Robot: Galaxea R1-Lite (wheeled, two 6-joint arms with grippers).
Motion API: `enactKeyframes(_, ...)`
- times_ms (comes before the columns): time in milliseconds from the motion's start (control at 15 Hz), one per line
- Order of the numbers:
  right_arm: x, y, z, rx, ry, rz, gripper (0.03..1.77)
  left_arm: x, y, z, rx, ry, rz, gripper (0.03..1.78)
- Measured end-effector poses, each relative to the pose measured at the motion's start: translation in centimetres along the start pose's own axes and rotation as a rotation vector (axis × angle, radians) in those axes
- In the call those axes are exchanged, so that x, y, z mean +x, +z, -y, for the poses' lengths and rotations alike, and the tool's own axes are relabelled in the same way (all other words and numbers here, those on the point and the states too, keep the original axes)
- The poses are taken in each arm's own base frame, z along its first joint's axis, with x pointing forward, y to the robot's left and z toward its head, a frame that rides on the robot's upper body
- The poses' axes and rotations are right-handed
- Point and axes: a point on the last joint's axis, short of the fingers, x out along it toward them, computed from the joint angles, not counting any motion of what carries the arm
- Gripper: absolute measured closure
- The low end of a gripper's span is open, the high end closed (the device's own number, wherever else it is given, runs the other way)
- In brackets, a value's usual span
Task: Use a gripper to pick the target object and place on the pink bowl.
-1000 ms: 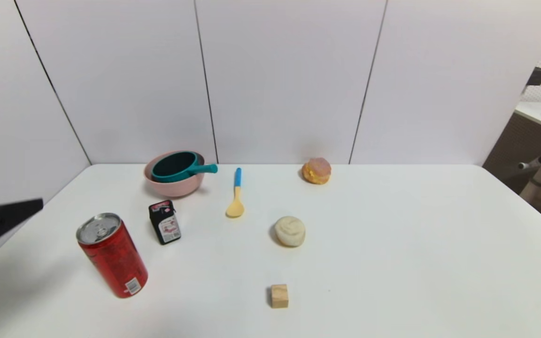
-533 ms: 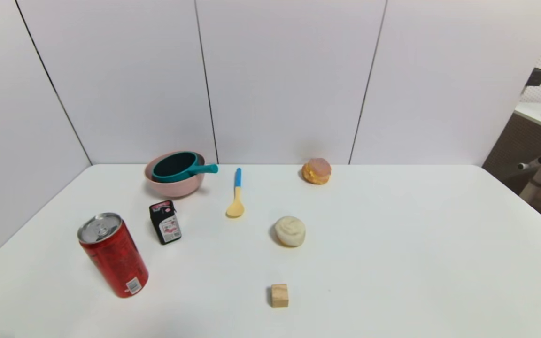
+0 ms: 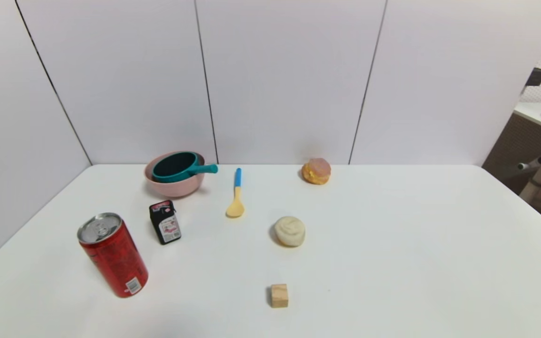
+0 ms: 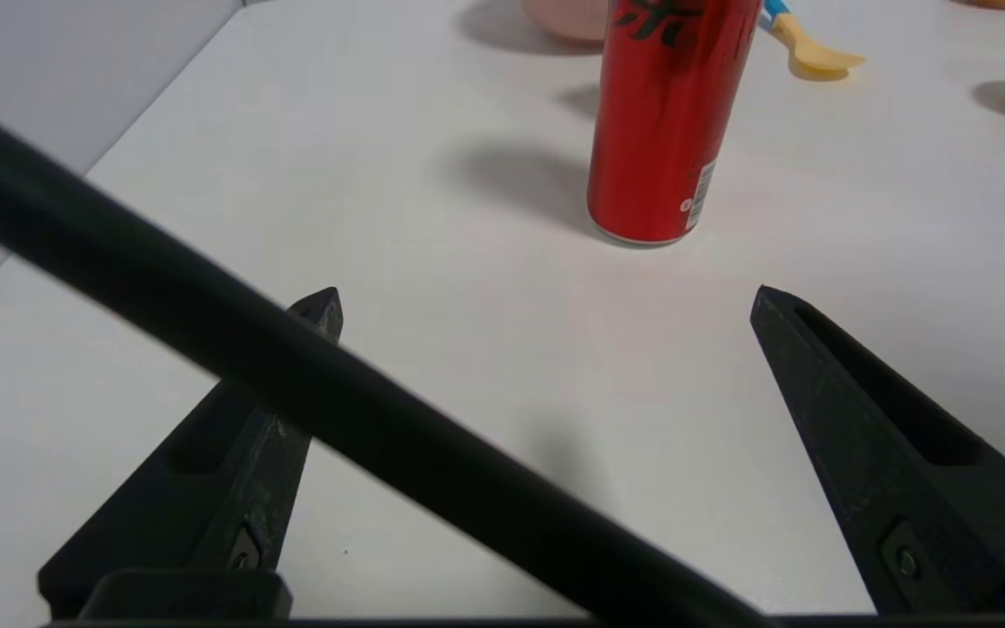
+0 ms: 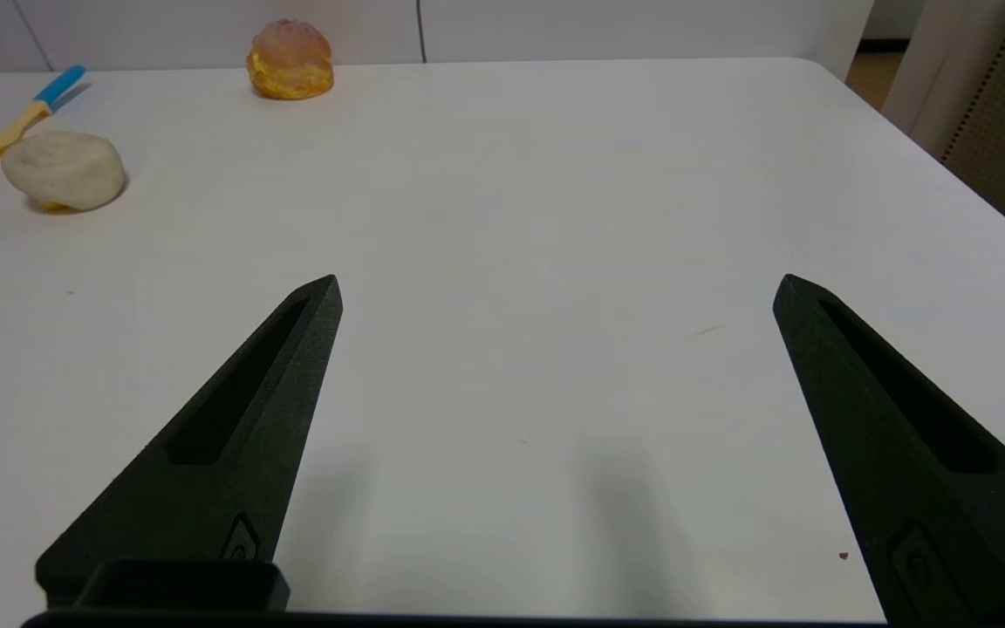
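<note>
Resting inside the round pale pink bowl (image 3: pixel 174 180), at eleven o'clock, the small teal saucepan (image 3: pixel 176 167) looks placed. Both grippers, left (image 4: pixel 546 301) and right (image 5: pixel 555 288), hover with fingers wide, holding nothing.

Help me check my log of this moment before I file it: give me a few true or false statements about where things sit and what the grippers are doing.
1. The teal saucepan sits inside the pink bowl. True.
2. The left gripper is shut on the red can. False: its fingers are spread, empty, and the can stands apart on the table.
3. The yellow spoon lies inside the bowl. False: it lies on the table beside the bowl.
4. The right gripper is open with nothing between its fingers. True.
5. The wooden cube is stacked on the white bun. False: each rests on the table separately.
</note>
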Motion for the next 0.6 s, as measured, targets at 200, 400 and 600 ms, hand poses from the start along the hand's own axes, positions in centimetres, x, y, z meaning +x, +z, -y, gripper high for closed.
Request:
enactKeyframes(200, 0.00, 0.00, 0.00, 0.000, 0.001, 0.000, 0.09, -0.11, -0.05, 0.01, -0.001, 0.000, 0.015, 0.12)
enactKeyframes(400, 0.00, 0.00, 0.00, 0.000, 0.001, 0.000, 0.09, -0.13, -0.05, 0.00, -0.001, 0.001, 0.018, 0.12)
enactKeyframes(600, 0.00, 0.00, 0.00, 0.000, 0.001, 0.000, 0.09, -0.14, -0.06, 0.00, 0.000, 0.001, 0.018, 0.12)
